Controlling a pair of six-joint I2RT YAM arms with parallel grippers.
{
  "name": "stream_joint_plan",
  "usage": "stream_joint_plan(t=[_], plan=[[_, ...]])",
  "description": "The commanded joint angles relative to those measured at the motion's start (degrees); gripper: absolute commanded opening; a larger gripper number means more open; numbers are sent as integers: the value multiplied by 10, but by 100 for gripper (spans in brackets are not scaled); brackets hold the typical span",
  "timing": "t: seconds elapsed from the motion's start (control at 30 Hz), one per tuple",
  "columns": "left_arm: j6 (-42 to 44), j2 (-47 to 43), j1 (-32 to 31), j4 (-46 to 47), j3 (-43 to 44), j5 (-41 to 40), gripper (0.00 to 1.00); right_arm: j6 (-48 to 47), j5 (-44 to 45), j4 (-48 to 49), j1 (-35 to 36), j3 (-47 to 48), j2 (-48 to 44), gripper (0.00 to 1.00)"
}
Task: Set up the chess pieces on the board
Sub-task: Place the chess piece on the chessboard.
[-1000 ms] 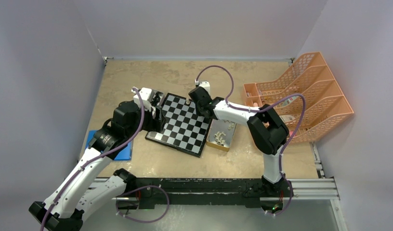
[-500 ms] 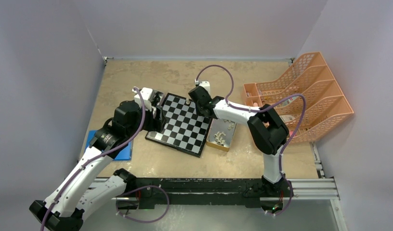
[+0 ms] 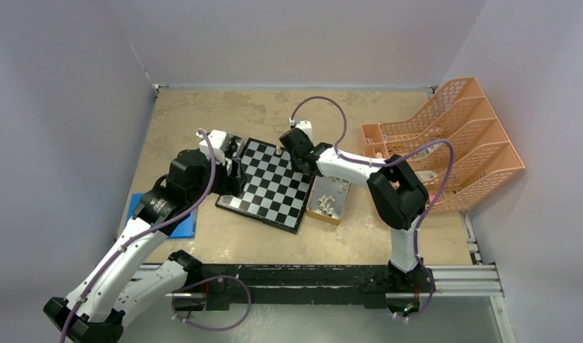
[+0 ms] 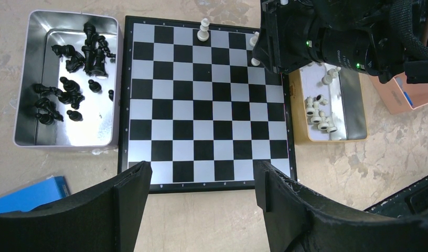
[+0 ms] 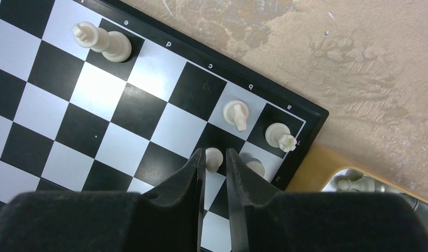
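Soft, even overhead light, shadows short and faint; glare blooms on one board (image 5: 104,89) square, the metal tray (image 4: 94,123) shines bright, wrist views crisp, top view slightly soft

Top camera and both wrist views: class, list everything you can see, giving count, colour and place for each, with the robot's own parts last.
board: one, black and silvery-white checks, mid-table
white pieces on the board: five, cream-white, two rows at the lettered edge
loose white pieces: several, cream-white, in the gold-rimmed tray
black pieces: many, black, in the silver tray
silver tray: one, left of the board
gold-rimmed tray: one, right of the board
rack: one, orange, far right
blue flat item: one, blue, near left
table: one, tan
left end effector: black fingers, open, above the board's left edge
right end effector: black fingers, narrow around a white pawn; grip unclear
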Motion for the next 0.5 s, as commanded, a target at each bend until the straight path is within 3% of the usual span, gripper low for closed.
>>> stream_joint_plan(t=[0.0, 0.47], plan=[[5, -7, 1, 20, -3, 3, 72, -1, 26, -3, 2, 24, -7, 24], [4, -5, 1, 20, -3, 3, 72, -11, 9, 2, 1, 27, -34, 24]])
